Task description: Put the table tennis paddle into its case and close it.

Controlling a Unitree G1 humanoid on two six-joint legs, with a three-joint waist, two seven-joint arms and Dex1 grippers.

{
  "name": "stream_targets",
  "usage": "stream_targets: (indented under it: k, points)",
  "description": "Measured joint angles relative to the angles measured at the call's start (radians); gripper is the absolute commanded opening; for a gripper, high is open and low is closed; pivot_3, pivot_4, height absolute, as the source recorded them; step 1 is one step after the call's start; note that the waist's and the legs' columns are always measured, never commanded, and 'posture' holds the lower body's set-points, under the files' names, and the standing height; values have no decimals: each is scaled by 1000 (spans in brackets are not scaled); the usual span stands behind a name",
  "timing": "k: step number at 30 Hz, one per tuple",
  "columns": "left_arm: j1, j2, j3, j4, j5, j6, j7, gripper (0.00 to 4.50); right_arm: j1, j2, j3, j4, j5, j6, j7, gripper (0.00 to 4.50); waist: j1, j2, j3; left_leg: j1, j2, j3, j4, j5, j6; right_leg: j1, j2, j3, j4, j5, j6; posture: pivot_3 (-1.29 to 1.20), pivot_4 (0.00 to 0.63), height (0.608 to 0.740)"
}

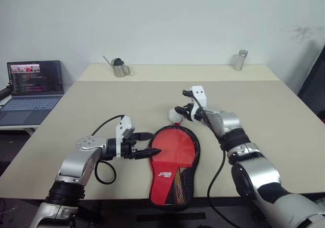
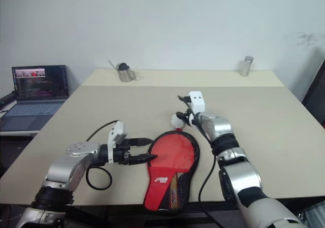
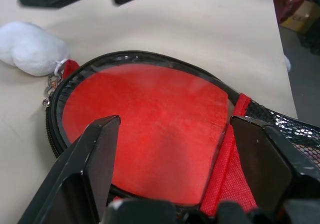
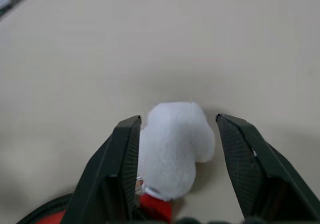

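Right end effector [image 4: 175, 149] astride white pompom [image 4: 175, 139]

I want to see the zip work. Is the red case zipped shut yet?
Cannot tell. The case lies flat on the table, and its zip's white fluffy pull sits at the round end.

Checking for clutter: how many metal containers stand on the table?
2: a spouted metal pot at the far left edge, a metal cylinder at the far right edge.
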Motion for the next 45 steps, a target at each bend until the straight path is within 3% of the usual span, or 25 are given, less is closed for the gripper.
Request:
stream_targets:
  k: [7,16,19,24,26,32,45]
  points:
    - [0,3,0,0,-1,0,2,3831,-58,84,-21,243,-60,-191,-51,2629,-3,0,0,0,0,0,0,0,0,0,0,0,0,0,0,0,150,740]
    - [-37,-4,-11,23,18,-36,-4,3831,-70,125,22,308,-184,-282,-81,2629,-7,0,0,1,0,0,0,0,0,0,0,0,1,0,0,0,150,740]
    - [-71,-16,-34,70,45,-80,-9,3831,-70,125,46,314,-224,-296,-85,2047,-7,0,0,1,0,0,0,0,0,0,0,0,1,0,0,0,150,740]
    - [-112,-75,-99,163,101,-152,-29,3831,-70,125,49,318,-255,-303,-88,442,-7,0,0,1,0,0,0,0,0,0,0,0,1,0,0,0,150,740]
    - [-129,-101,-121,198,123,-182,-32,3831,-70,126,48,319,-260,-305,-91,16,-7,0,0,1,0,0,0,0,0,0,0,0,1,0,0,0,150,740]
    - [-143,-171,-191,298,191,-258,-46,3831,-70,130,44,319,-271,-305,-99,16,-7,0,0,1,0,1,0,0,0,0,0,1,2,0,0,0,150,740]
    - [-162,-203,-178,416,225,-389,-22,3831,-66,124,17,319,-267,-303,-101,16,-6,1,-1,5,0,1,0,0,0,3,0,1,3,0,0,0,150,740]
